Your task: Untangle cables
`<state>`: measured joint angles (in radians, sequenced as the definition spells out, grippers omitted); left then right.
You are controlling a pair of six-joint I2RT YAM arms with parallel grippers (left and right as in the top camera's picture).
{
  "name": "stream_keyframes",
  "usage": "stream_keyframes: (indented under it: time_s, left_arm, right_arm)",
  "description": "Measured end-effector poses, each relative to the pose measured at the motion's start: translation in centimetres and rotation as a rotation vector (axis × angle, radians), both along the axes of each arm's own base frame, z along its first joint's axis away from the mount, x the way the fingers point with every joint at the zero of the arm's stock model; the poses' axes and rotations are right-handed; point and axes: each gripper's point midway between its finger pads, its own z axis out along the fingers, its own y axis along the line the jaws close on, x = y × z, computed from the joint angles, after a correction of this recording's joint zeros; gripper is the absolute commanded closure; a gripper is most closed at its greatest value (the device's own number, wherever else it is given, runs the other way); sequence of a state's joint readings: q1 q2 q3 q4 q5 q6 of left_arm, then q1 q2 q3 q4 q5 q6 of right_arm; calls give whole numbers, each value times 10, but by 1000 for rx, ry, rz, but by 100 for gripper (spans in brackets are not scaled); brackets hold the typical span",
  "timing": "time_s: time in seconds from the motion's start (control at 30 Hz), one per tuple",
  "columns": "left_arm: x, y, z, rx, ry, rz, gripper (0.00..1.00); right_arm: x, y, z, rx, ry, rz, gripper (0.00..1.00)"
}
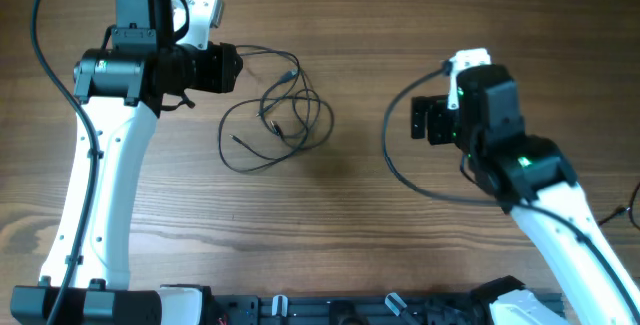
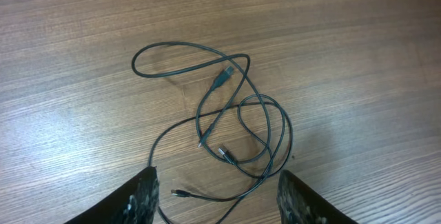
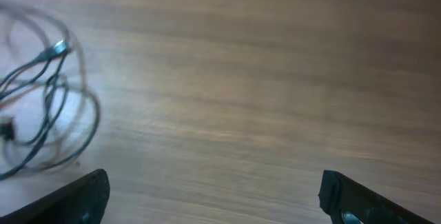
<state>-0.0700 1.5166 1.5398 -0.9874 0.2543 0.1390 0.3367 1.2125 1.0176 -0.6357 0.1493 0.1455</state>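
**A:** Fig. note: where's the tangle?
**B:** The cables (image 1: 275, 110) lie in loose overlapping loops on the table (image 1: 350, 235), near the left gripper (image 2: 219, 200), betw. both arms.
**A:** Grippers?
**B:** Left: jaws spread, empty. Right gripper (image 3: 213, 200): likewise spread, nothing held.
**A:** Best approach?
**B:** Prob. pinch one plug end (image 2: 222, 78) w/ left, pin a loop w/ right, draw apart slowly. Avoid grabbing crossed strands.

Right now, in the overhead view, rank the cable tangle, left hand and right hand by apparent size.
Smallest: cable tangle, the narrowest spread.
Larger: left hand and right hand. They look about alike, and their nearness to the camera may differ, so they stay unranked.
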Motion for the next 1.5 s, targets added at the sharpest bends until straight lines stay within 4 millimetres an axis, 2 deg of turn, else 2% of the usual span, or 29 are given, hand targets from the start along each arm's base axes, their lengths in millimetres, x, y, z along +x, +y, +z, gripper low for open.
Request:
stream_keyframes:
  time_s: [0.1,0.23,0.4,0.63,0.8,0.93,1.13,1.23,1.4,1.5]
  left_arm:
    - [0,-1,1,1,-5,-7,42]
    - [0,-4,2,-2,-15,-46,40]
    - [-1,-8,3,7,-30,-97,38]
    - [0,-7,2,16,-33,-99,38]
    - [6,6,-8,72,-8,-39,38]
    - [14,9,-22,85,20,-18,43]
    - [34,8,-57,83,45,-16,42]
    - [44,6,-71,80,39,-17,38]
    - [68,4,-78,71,-28,-17,33]
    - [78,-5,-85,50,-54,-68,33]
  right_arm:
    - [15,26,-25,47,49,104,0]
    - [28,60,-42,131,66,251,0]
    - [18,102,-82,264,198,454,0]
    - [13,134,-104,312,238,545,4]
    - [14,144,-107,298,233,513,4]
    - [12,147,-112,297,250,492,4]
    - [21,149,-111,298,219,462,2]
    - [25,148,-109,299,204,444,1]
    - [18,144,-116,295,251,420,1]
    - [12,140,-121,286,287,407,1]
